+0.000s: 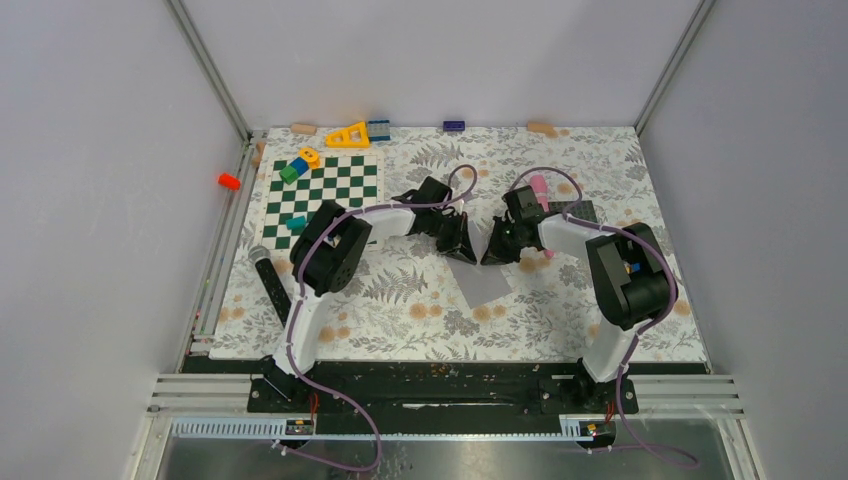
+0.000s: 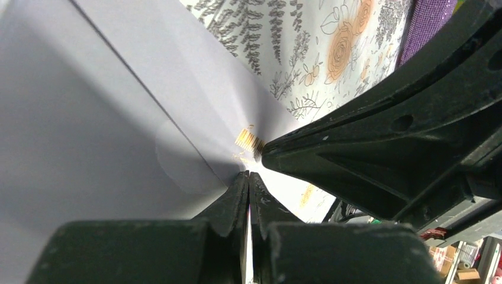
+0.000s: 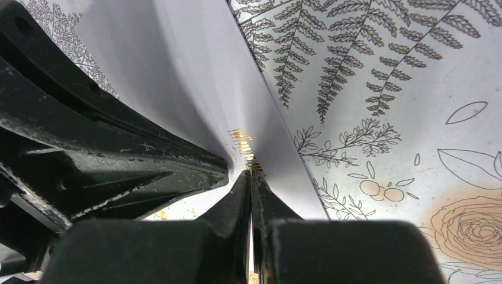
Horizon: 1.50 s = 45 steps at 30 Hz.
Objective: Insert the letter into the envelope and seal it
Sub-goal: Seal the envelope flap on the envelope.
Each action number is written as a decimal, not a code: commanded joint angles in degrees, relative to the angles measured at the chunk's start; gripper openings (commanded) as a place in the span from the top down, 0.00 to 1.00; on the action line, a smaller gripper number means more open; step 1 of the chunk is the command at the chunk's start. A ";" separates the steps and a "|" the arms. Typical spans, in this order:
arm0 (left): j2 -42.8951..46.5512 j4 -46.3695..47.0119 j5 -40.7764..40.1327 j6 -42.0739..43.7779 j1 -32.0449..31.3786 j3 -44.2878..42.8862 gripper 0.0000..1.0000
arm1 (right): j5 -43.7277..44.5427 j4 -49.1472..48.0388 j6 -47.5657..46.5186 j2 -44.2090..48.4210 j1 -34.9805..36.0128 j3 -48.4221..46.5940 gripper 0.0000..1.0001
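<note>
Left hand (image 2: 248,180) and right hand (image 3: 251,177) are both pinched shut on the envelope (image 2: 89,130) edge, tip to tip. Looks like sealing to me; next, slide the pinch along that edge.

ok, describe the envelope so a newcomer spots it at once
Find the floral mat; at its middle, right of the green checkerboard, the left claw and right claw meet. The envelope is the flat pale lavender sheet both pinch, the only plain paper in view.
</note>
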<state>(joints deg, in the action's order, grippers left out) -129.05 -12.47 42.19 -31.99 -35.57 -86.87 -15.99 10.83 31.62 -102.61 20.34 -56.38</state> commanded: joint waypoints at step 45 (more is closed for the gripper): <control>-6.17 -18.36 -12.58 5.99 0.80 -17.31 1.00 | 10.50 5.59 -3.84 -2.60 2.34 -1.71 1.00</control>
<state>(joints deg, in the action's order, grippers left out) -134.76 -26.94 35.64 -29.08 -33.95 -102.32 -11.42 13.43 29.80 -102.76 22.57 -58.28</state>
